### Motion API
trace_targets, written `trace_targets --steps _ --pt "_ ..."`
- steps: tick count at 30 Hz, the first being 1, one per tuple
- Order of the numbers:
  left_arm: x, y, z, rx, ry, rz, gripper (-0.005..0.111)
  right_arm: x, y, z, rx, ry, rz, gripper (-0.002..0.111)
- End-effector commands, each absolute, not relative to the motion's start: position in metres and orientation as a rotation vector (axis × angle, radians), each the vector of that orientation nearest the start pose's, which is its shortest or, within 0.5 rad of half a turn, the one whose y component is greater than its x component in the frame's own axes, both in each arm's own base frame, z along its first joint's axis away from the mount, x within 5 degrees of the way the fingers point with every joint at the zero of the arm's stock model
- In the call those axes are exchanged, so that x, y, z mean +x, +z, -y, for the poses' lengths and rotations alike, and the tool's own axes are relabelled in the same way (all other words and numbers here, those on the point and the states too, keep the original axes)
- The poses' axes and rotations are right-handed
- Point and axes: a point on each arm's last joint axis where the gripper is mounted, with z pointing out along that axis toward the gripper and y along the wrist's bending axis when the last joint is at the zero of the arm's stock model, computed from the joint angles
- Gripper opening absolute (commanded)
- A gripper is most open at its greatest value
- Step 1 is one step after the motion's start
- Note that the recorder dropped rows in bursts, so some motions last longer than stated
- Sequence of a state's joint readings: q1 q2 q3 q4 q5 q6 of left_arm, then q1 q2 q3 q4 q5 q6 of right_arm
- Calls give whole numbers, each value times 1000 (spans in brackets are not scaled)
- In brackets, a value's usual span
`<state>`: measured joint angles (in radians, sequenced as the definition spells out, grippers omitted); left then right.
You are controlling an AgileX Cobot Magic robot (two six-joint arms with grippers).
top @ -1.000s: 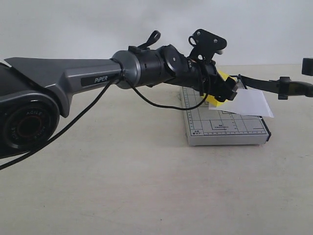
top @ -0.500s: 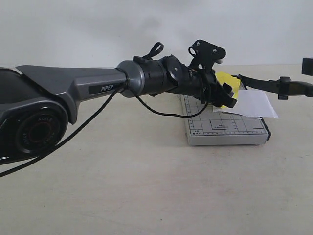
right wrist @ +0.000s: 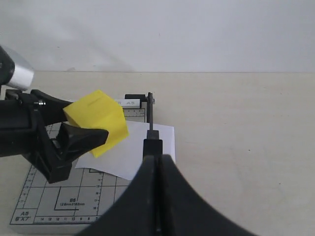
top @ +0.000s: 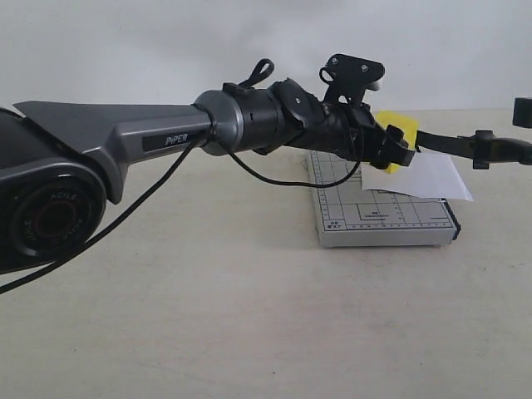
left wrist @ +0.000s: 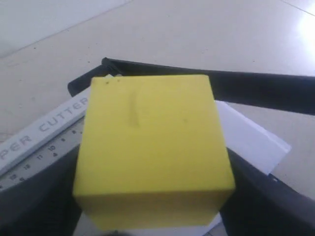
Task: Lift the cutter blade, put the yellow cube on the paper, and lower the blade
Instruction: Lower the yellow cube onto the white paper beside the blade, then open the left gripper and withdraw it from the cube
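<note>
The yellow cube (top: 399, 133) hangs in the air above the paper (top: 426, 178), with my left gripper (top: 396, 148) shut on it. It fills the left wrist view as the yellow cube (left wrist: 152, 147), a dark finger (left wrist: 47, 196) on each side. The white paper (right wrist: 132, 153) lies askew on the grey gridded cutter board (top: 378, 218). The cutter blade (right wrist: 150, 118) is raised off the board, and my right gripper (right wrist: 156, 160) is shut on its handle end. From the side, the cutter blade (top: 445, 143) runs to the right gripper (top: 486, 148).
The left arm (top: 125, 137) stretches across the exterior view from the left, a black cable (top: 274, 179) looping under its wrist. The beige table (top: 249, 316) spreads around the board. A white wall (top: 166, 41) stands behind.
My left gripper has carried the yellow cube up and to the right, further over the paper. The right gripper and the raised blade have stayed put.
</note>
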<state>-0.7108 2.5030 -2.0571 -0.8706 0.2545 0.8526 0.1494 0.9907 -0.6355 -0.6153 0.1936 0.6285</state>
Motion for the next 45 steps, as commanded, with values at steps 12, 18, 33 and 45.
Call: trace_targets --steps 12,18,33,45 --pt "411 128 396 965 -593 -1951 39 206 300 -21 -37 17 -1990 0" --pt "412 130 397 935 -571 -1932 77 206 300 -21 -37 17 -1990 0" --pt "397 210 391 1014 -644 -1875 51 206 300 -21 -45 12 -1989 0" --pt "403 241 318 1221 -141 -2186 5 206 298 -20 -38 1 -2004 0"
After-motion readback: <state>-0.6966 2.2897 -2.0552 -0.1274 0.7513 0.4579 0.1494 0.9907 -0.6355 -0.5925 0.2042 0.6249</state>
